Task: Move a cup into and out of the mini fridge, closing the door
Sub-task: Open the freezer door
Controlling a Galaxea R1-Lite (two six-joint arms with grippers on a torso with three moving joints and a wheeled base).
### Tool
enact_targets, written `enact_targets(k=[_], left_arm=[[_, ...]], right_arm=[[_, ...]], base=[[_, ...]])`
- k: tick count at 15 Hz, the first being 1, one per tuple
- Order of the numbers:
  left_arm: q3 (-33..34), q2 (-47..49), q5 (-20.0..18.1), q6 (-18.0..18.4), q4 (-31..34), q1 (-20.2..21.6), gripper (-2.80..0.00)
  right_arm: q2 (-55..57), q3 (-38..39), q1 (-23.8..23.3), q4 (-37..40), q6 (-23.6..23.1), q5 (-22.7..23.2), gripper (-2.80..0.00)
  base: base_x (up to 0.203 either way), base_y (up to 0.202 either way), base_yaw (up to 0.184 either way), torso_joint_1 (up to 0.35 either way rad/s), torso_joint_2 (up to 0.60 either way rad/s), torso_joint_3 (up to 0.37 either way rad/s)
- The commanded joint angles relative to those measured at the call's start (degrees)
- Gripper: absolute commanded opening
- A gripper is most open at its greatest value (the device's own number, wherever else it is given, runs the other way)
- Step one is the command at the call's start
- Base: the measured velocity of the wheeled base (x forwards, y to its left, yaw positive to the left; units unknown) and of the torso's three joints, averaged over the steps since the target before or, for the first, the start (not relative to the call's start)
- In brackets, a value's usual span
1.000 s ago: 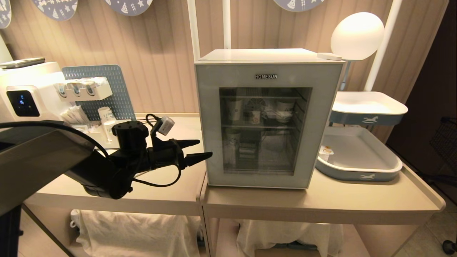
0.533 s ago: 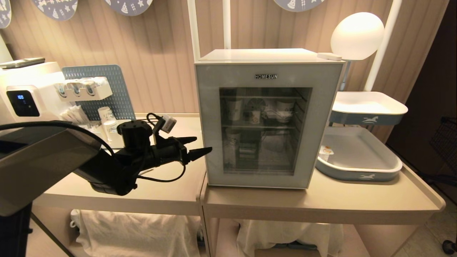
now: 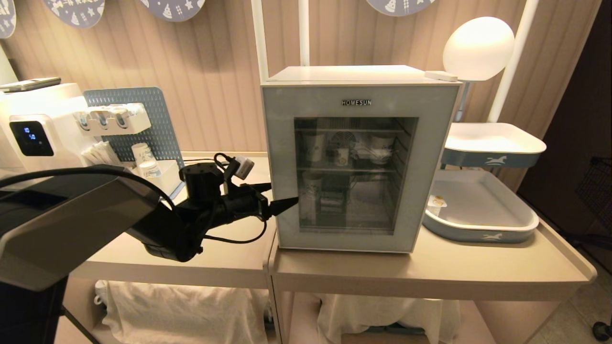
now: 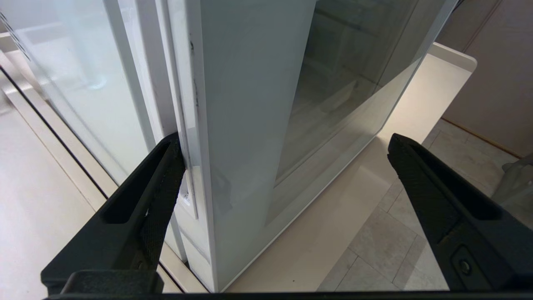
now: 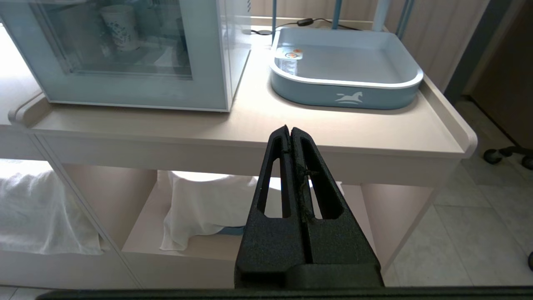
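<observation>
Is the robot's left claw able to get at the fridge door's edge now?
Probably yes. The left claw is open at the door's left edge, one finger against the side seam of the mini fridge, the other out front. Nothing blocks it.

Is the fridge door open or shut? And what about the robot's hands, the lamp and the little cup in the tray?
door: shut.
left gripper: jaws open, straddling the door's side edge.
right gripper: jaws shut, empty, in front of the counter's edge.
lamp: on.
cup: sealed, upright in the lower tray.
</observation>
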Motion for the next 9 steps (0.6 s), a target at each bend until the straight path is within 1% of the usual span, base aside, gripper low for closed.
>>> enact_targets(k=[1, 2, 4, 5, 7, 8, 9], left_arm=[[0.8, -0.3, -1.0, -0.3, 0.2, -0.5, 0.0], [1.2, -0.6, -1.5, -0.6, 0.4, -0.4, 0.0], [3.6, -1.6, -5.1, -0.8, 0.2, -0.3, 0.0], [4.6, -2.2, -7.8, -0.8, 0.2, 0.1, 0.0], [5.6, -3.2, -11.9, -1.4, -0.3, 0.6, 0.0], [5.8, -3.4, -13.1, -1.6, -0.3, 0.6, 0.0], [6.2, -3.6, -13.3, -1.5, -0.3, 0.6, 0.0]], right_arm=[[0.1, 0.0, 0.0, 0.0, -0.1, 0.0, -2.8], [0.1, 0.0, -0.1, 0.0, -0.1, 0.0, -2.8], [0.1, 0.0, 0.0, 0.0, -0.1, 0.0, -2.8], [0.1, 0.0, 0.0, 0.1, -0.1, 0.0, -2.8], [0.1, 0.0, 0.0, 0.1, -0.1, 0.0, -2.8], [0.1, 0.0, 0.0, 0.0, -0.1, 0.0, -2.8], [0.1, 0.0, 0.0, 0.0, -0.1, 0.0, -2.8]], base=[[0.0, 0.0, 0.0, 0.0, 0.0, 0.0], [0.0, 0.0, 0.0, 0.0, 0.0, 0.0], [0.0, 0.0, 0.0, 0.0, 0.0, 0.0], [0.0, 0.0, 0.0, 0.0, 0.0, 0.0], [0.0, 0.0, 0.0, 0.0, 0.0, 0.0], [0.0, 0.0, 0.0, 0.0, 0.0, 0.0], [0.0, 0.0, 0.0, 0.0, 0.0, 0.0]])
